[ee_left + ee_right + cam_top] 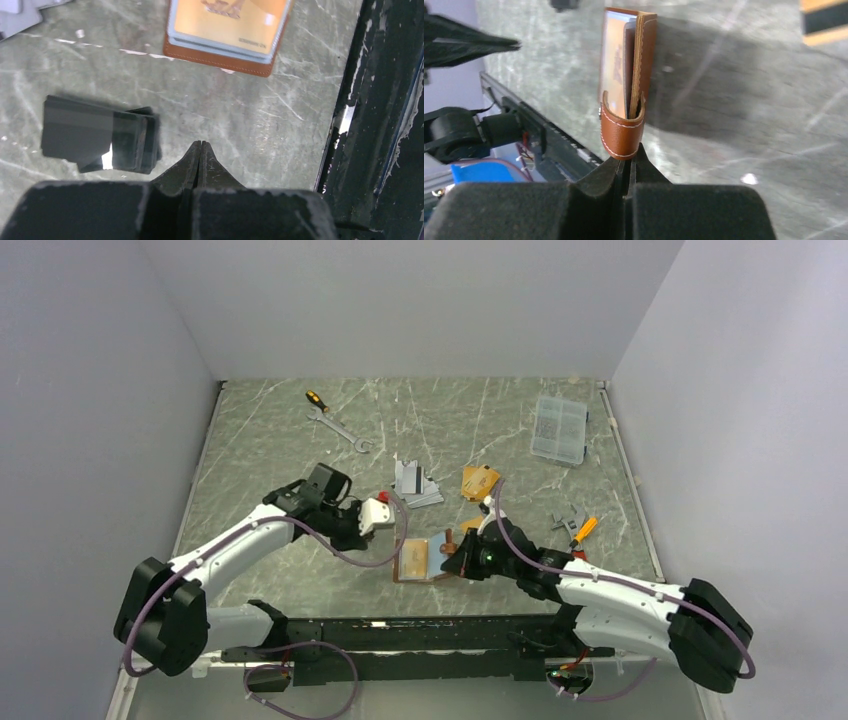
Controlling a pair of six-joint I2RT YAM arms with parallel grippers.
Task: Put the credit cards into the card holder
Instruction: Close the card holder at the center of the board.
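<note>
1 gold card (230, 20) inside card holder (220, 59)

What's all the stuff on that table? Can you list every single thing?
card holder: one, tan-brown, near middle, an orange card inside
credit cards: three small piles, one grey, one gold-orange and one black, table centre; number unclear
screwdriver: one, yellow-and-black handle, far left
wrench: one, silver, beside the screwdriver
clear box: one, see-through, far right
small tools: two, a grey tool and an orange-handled tool, right side
table: one, green-grey marbled, under everything
left gripper: one, black, jaws shut, holding nothing
right gripper: one, black, jaws shut on the card holder's strap
</note>
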